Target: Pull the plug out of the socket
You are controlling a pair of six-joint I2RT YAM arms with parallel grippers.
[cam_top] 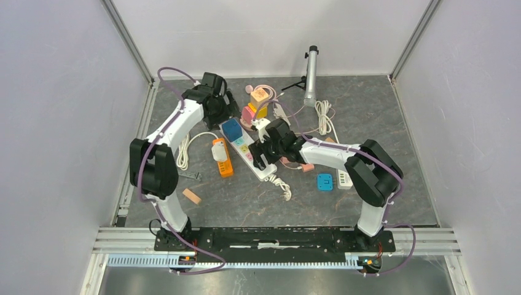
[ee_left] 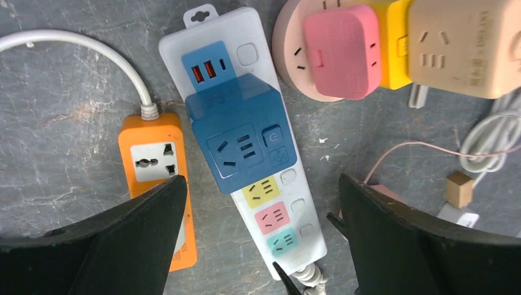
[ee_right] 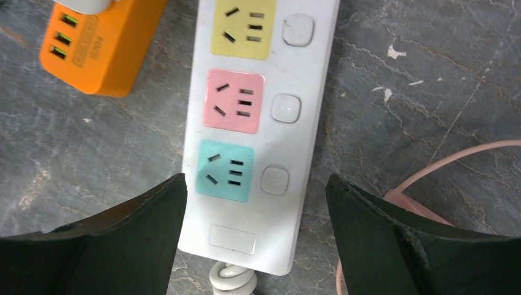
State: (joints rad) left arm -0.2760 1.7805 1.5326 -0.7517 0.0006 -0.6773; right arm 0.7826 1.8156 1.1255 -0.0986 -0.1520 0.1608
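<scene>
I see the blue cube-shaped plastic plug (ee_left: pixel 236 132) seated on the long white plastic power strip (ee_right: pixel 307 123). The strip lies diagonally mid-counter, with the plug toward the end nearer the far edge. My left tool (ee_left: pixel 261 184) hangs wide open over the strip, the plug just ahead between its fingers. My right tool (ee_right: pixel 256 181) straddles the strip's near end, also open, gripping nothing.
</scene>
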